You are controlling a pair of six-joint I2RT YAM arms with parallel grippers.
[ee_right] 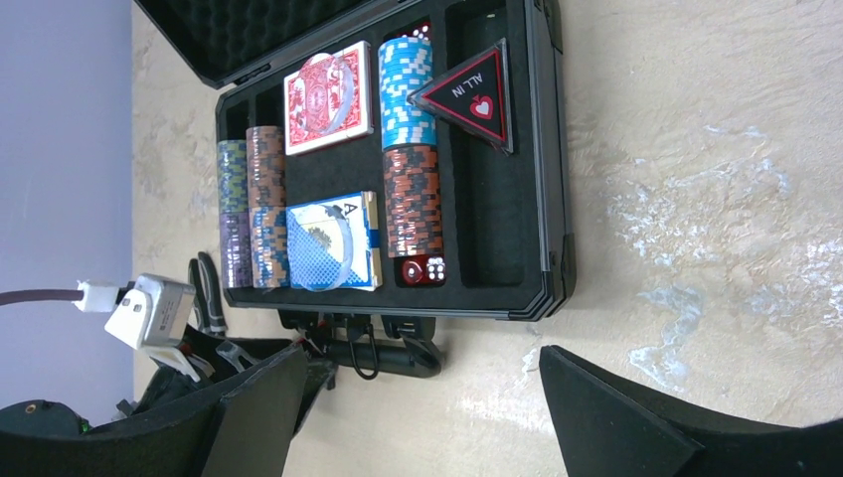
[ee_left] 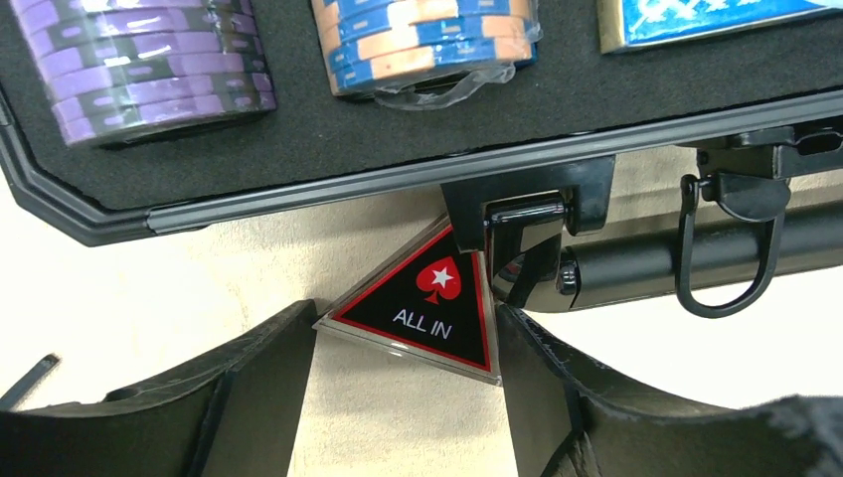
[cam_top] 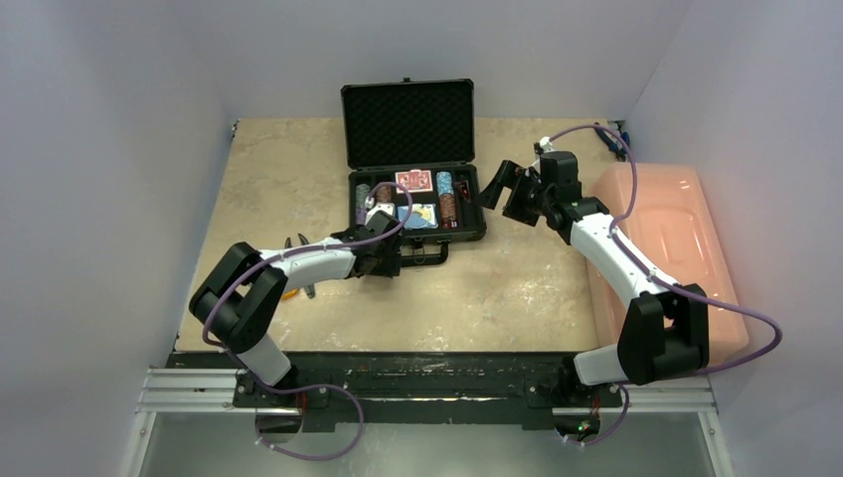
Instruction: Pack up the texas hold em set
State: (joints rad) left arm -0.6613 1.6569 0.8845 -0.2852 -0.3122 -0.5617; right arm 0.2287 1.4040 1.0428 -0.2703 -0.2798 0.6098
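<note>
The black briefcase (cam_top: 413, 119) lies open at the back of the table, lid up. Its foam tray holds chip stacks (ee_right: 410, 199), a red card deck (ee_right: 328, 97), a blue card deck (ee_right: 328, 238), red dice (ee_right: 422, 270) and one triangular "ALL IN" marker (ee_right: 472, 94). My left gripper (cam_top: 383, 260) is at the case's front edge by the handle (ee_left: 696, 253). Its fingers (ee_left: 268, 378) press both sides of a second "ALL IN" marker (ee_left: 427, 308), just outside the case rim (ee_left: 328, 179). My right gripper (cam_top: 507, 189) is open and empty, right of the case.
A large pink plastic bin (cam_top: 666, 238) fills the right side of the table. Pliers (cam_top: 298, 243) and a bit of yellow lie under my left forearm, left of the case. Grey walls close in the table on three sides.
</note>
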